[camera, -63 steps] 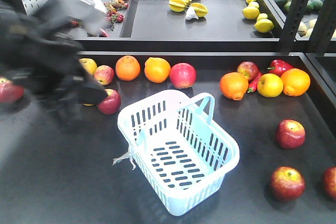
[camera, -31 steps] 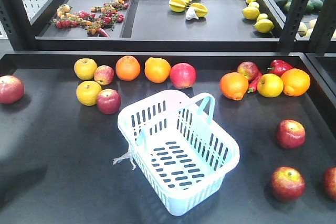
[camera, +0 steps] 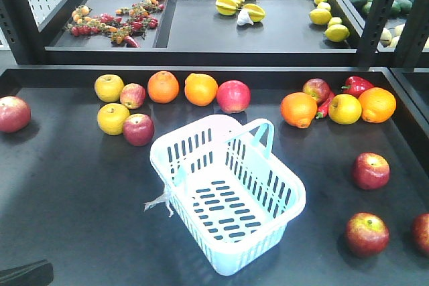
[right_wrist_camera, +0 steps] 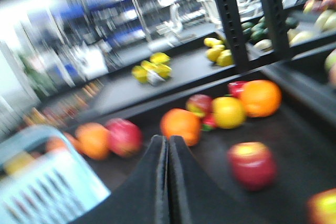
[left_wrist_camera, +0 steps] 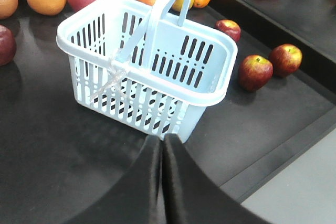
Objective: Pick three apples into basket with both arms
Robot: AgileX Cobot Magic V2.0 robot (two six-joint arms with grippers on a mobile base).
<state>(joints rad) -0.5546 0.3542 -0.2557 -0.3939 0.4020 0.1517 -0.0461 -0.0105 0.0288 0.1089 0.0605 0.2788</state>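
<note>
The pale blue basket [camera: 249, 248] stands empty at the middle of the dark shelf. Red apples lie around it: one at its left [camera: 139, 129], one behind it [camera: 233, 96], one at the far left [camera: 15, 113], and three at the right [camera: 371, 170] [camera: 366, 234] [camera: 422, 232]. In the left wrist view my left gripper [left_wrist_camera: 161, 139] is shut and empty, well short of the basket. The right wrist view is blurred; there my right gripper [right_wrist_camera: 168, 139] is shut and empty, with an apple [right_wrist_camera: 253, 164] to its right and the basket [right_wrist_camera: 42, 192] to its left.
Oranges [camera: 163, 86] [camera: 299, 109], yellow round fruits [camera: 112, 118] and red peppers [camera: 356, 85] lie along the back of the shelf. A higher shelf behind holds starfruit [camera: 240, 3] and lemons [camera: 323, 13]. A black arm part [camera: 23, 274] shows at the bottom left corner.
The left arm, which filled the left of the front view a second ago, has pulled back out of it; only a black part shows at the bottom left now. The fruit and basket have not moved.
</note>
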